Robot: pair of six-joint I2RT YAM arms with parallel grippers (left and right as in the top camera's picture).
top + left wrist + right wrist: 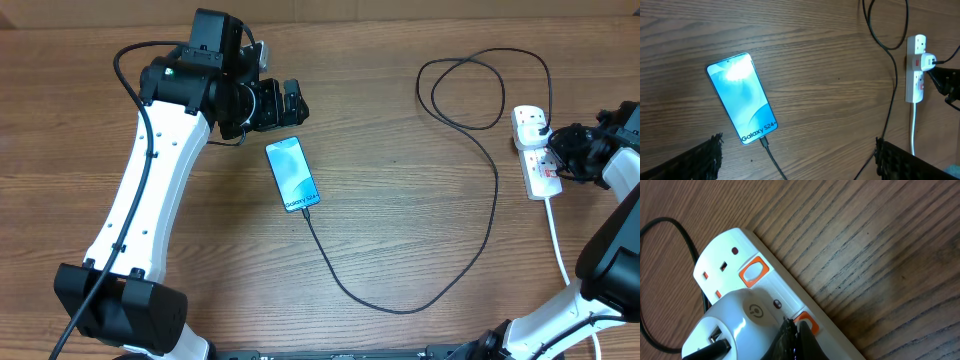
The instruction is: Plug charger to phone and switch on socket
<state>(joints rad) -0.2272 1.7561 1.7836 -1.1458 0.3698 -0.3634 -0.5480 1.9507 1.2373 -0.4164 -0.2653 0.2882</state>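
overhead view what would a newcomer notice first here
The lit blue phone glows mid-table, with the black charger cable plugged into its lower end. At the right edge, the shut right gripper has its tip at an orange switch on the white socket.

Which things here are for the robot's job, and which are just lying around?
For the job:
phone
charger cable
socket strip
right gripper, shut, at a switch

Just there:
wooden table, nothing else loose
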